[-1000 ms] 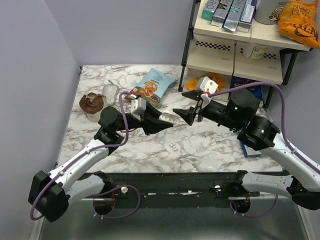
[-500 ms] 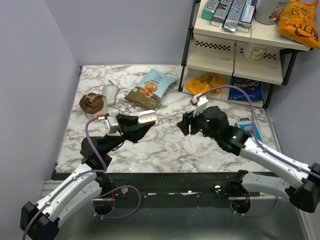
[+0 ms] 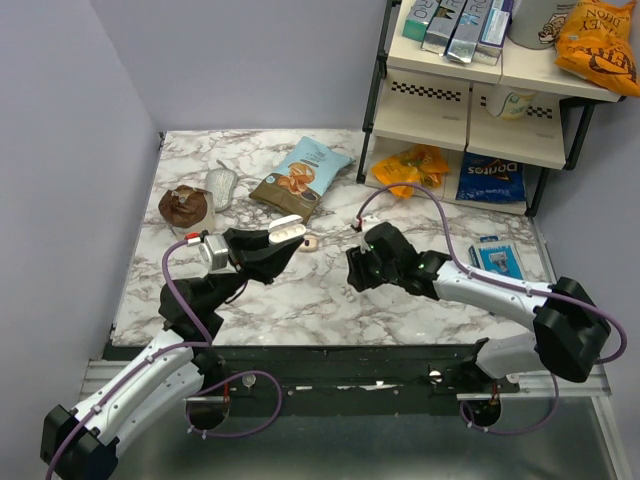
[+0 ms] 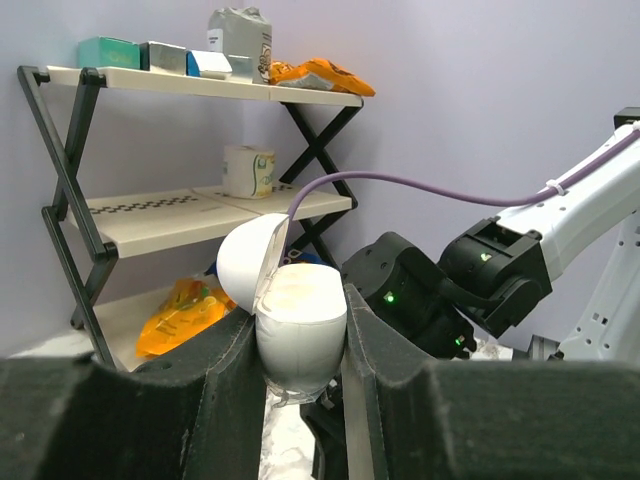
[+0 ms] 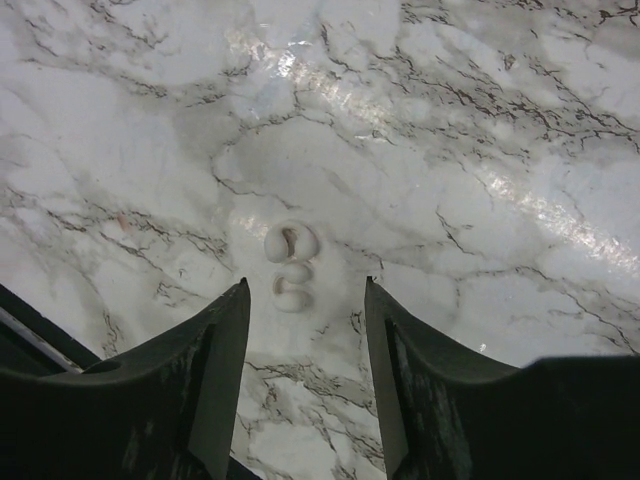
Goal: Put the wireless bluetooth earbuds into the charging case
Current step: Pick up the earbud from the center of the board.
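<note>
Right gripper (image 5: 305,288): jaws apart, hovering over the wireless bluetooth earbuds (image 5: 289,243), together on the marble table (image 5: 480,120). Left gripper (image 4: 300,312): clamped on the charging case (image 4: 300,345), lid open, raised. We are judging it best to centre over one bud before closing.

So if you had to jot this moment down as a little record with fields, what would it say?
Left gripper: shut on the charging case, held above the table with its lid open
Right gripper: open, pointing down at the table
Earbuds: two, lying close together on the marble between the right gripper's fingers, not gripped
Inserted so far: none; both are on the table
Nearby: snack bag, shelf rack
</note>
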Robot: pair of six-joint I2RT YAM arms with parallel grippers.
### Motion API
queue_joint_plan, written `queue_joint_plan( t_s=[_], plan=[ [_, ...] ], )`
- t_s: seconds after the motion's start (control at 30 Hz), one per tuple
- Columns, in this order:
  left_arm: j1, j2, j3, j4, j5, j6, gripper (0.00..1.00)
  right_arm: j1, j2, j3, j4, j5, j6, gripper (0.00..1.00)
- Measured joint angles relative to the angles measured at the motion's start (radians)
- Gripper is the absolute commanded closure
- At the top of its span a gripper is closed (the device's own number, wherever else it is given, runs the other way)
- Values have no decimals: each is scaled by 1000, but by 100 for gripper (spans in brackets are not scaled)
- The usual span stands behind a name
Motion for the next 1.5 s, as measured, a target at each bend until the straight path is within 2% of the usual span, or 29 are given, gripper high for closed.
queue_joint_plan(
  t_s=[0.2,0.43,1.1,1.5],
  plan=[
    [0,-6,-1,0,0,0,100,62,0,-31,48,-67,-27,41],
    [0,-16,-12,-6,0,1,100,92,63,-34,68,-134,-48,42],
    [0,-19,-13,-18,0,3,100,92,140,-29,72,-135,-52,43],
    [0,-18,-13,-32,0,9,100,90,159,-16,67,-64,-51,43]
  ],
)
